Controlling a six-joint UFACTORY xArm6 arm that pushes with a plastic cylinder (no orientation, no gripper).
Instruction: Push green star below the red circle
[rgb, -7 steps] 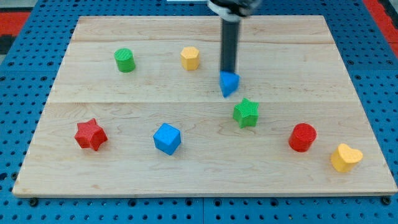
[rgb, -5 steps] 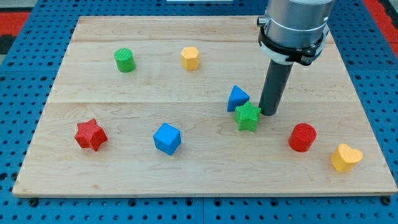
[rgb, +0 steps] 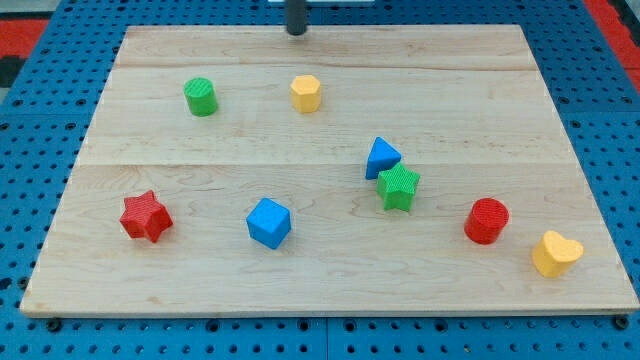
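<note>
The green star (rgb: 398, 187) lies right of the board's middle, touching the blue triangle (rgb: 380, 158) just above and left of it. The red circle (rgb: 487, 220) sits to the star's right and a little lower, near the view's right. My tip (rgb: 297, 32) is at the view's top edge, over the board's far edge, far above and left of the green star. Only a short stub of the rod shows.
A green cylinder (rgb: 201, 96) and a yellow hexagon (rgb: 306, 93) lie in the upper left part. A red star (rgb: 146, 216) and a blue cube (rgb: 269, 222) lie lower left. A yellow heart (rgb: 556, 252) lies at the lower right, beside the red circle.
The rod has left the green star's right side and moved up and left to the view's top edge. Earlier the blue triangle shifted down beside the star. The blocks now rest still.
</note>
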